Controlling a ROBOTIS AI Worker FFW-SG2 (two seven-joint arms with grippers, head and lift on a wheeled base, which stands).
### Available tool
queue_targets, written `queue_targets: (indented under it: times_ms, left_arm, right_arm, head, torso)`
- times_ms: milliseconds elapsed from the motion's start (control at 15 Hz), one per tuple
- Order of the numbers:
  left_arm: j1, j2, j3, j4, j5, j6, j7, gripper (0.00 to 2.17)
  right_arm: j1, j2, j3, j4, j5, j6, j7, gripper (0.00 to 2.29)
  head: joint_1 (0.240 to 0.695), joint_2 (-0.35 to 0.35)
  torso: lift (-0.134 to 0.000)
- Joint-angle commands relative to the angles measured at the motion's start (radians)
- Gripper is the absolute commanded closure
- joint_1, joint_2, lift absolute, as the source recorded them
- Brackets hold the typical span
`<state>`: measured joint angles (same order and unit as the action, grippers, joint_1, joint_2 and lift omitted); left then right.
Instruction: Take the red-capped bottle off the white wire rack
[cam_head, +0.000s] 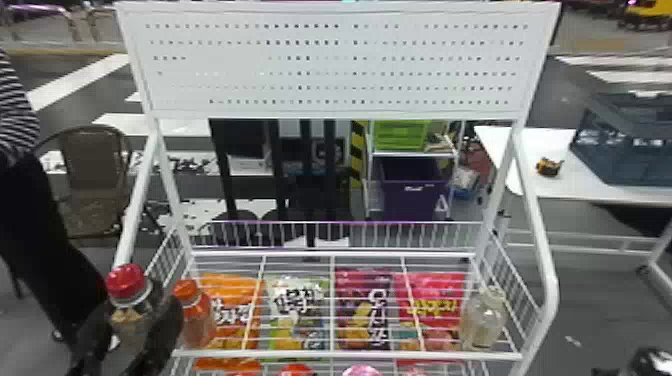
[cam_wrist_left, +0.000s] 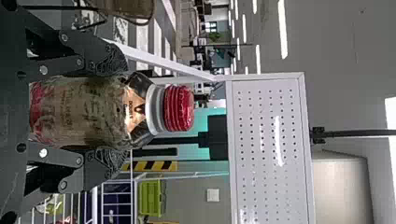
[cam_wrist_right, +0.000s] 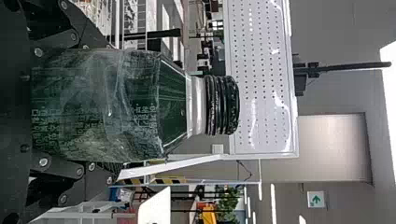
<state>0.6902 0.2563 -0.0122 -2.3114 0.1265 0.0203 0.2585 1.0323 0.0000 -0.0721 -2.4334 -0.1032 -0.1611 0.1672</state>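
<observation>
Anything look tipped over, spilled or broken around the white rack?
Nothing stands out. The red-capped bottle is upright in the left fingers, a dark-capped bottle upright in the right fingers, and I see no spill around the bags on the rack.

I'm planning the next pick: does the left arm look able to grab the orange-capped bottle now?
Probably not: the left pincer holds the red-capped bottle, though the orange-capped bottle looks close by.

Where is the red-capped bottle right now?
Lower left in the head view, the red-capped bottle is held by the left gripper, left of the orange-capped bottle on the white wire rack.
</observation>
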Motion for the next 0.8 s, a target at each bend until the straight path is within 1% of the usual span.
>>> queue_targets:
  times_ms: [0,733]
  left_arm:
    - [0.000,-0.006,0.000,-0.002,0.001,0.001,-0.001,2.03]
    - [0.009,-0.011,-0.005,-0.028,-0.002,0.010,0.001,2.03]
  right_arm:
    - [-0.003,0.001,0.000,0.001,0.000,0.004,0.000,1.21]
    - [0.005,0.001,-0.002,-0.003,-0.006,0.004,0.002,1.22]
  head:
    - [0.499,0.000]
    - [0.499,0.000]
  torso:
    - [0.000]
    - [0.000]
